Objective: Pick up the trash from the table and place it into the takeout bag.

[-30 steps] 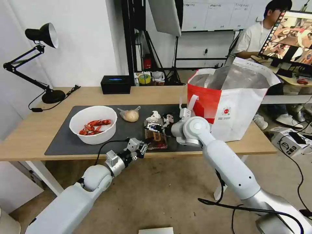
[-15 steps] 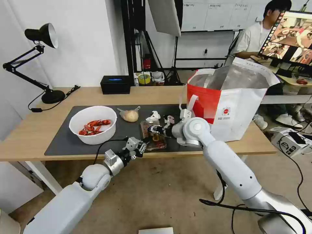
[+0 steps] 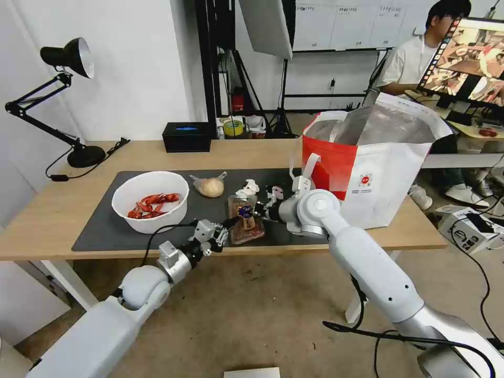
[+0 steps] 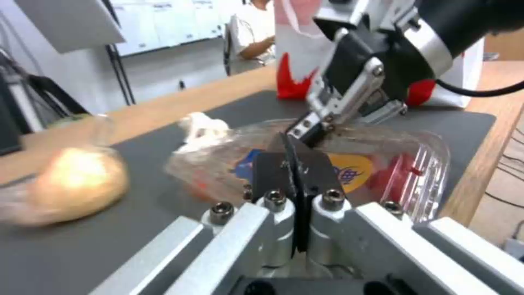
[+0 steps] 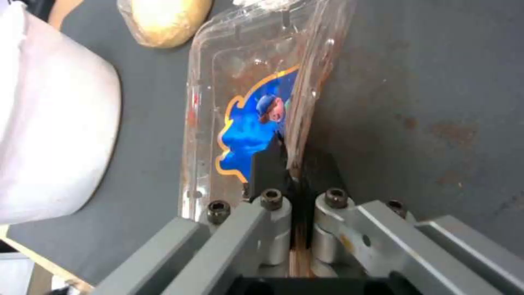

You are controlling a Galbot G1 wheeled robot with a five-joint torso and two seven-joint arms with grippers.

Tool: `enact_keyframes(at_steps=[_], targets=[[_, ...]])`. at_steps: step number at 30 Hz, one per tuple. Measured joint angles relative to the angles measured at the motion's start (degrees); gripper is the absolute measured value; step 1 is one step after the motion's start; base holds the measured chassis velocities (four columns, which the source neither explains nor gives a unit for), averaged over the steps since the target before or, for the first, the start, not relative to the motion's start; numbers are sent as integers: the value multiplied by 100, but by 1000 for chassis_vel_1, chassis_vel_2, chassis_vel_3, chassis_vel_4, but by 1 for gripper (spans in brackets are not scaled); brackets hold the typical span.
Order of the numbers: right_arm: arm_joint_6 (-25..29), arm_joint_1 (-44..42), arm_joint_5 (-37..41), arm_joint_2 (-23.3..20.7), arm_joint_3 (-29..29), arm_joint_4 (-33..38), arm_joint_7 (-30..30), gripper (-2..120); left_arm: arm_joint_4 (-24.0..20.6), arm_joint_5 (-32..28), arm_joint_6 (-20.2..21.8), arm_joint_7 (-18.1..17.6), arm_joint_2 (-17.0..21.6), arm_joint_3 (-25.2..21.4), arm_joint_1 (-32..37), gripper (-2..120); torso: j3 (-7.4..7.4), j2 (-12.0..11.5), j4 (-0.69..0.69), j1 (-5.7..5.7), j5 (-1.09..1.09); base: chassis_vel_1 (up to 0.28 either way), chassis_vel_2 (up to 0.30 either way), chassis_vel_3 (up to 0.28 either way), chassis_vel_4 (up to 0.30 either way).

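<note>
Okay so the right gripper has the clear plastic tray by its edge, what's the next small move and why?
Probably lift the clear tray a little off the dark mat. The right gripper is shut on the tray's edge, and the tray stands tilted with its far part near the mat. The left gripper, shut and empty, sits at the near table edge beside it. The takeout bag stands open to the robot's right.

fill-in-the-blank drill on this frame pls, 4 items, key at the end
1. The right gripper is shut on the edge of the clear ____.
2. The left gripper is ____, with nothing between its fingers.
3. The white bowl holds red ____.
4. The takeout bag stands at the table's ____ end, seen from the head camera.

Missing words: tray; shut; crayfish shells; right
</note>
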Motion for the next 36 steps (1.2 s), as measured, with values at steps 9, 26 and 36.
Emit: enact_keyframes(at_steps=[9,26,36], targets=[[-5,-125,-8,-73,294,250,-190,0,-341,3,-313,-143,100,-702,897,0,1,-1,3,0,0,0,0,0,0],[373,-399,83,-1252,1794,1897,-992,0,-844,109,-444,-230,-411,-1610,1977,61,1,0,0,0,2,0,0,0,0],[1298,182,99,-2323,2494,1884,-1340,0,-976,85,-481,-237,-559,-1908,2345,97,0,0,0,0,1,0,0,0,0]])
